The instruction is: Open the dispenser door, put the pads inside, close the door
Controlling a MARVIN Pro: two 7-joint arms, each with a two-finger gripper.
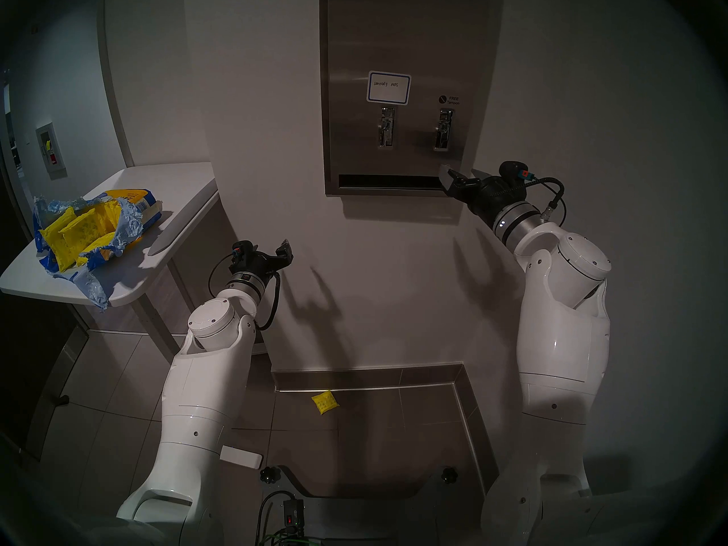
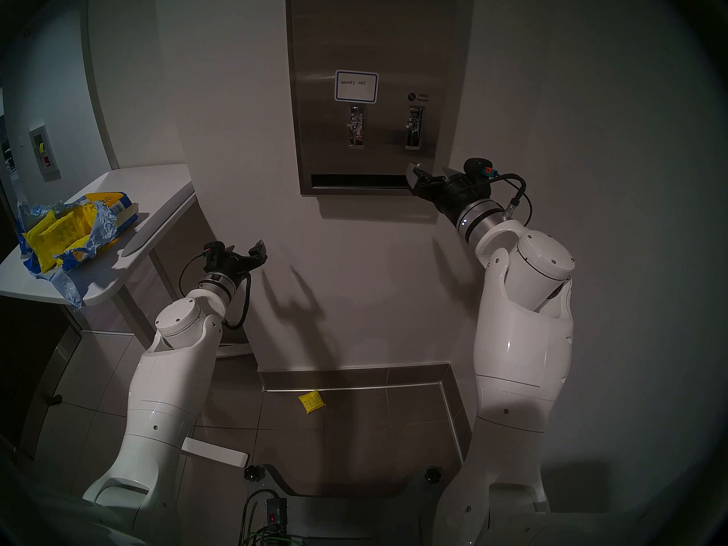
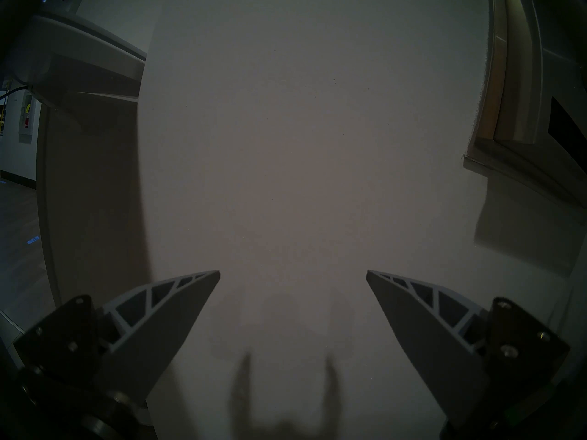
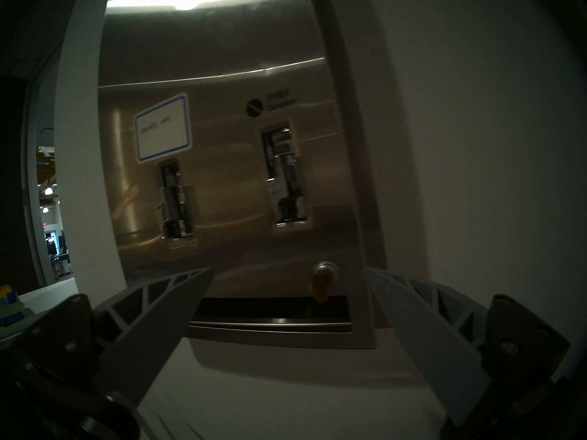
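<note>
A: Right wrist view: the dispenser door [image 4: 228, 175], brushed steel with a blue-bordered label [image 4: 162, 126], sits shut on the wall.
B: Right gripper [image 4: 290, 274] gapes empty before it; left gripper [image 3: 293, 272] likewise.

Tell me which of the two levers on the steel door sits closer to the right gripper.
The lever under the "FREE Tampon" mark, near the door's right edge, just above the open right gripper. The other lever sits under the blue-bordered label.
</note>
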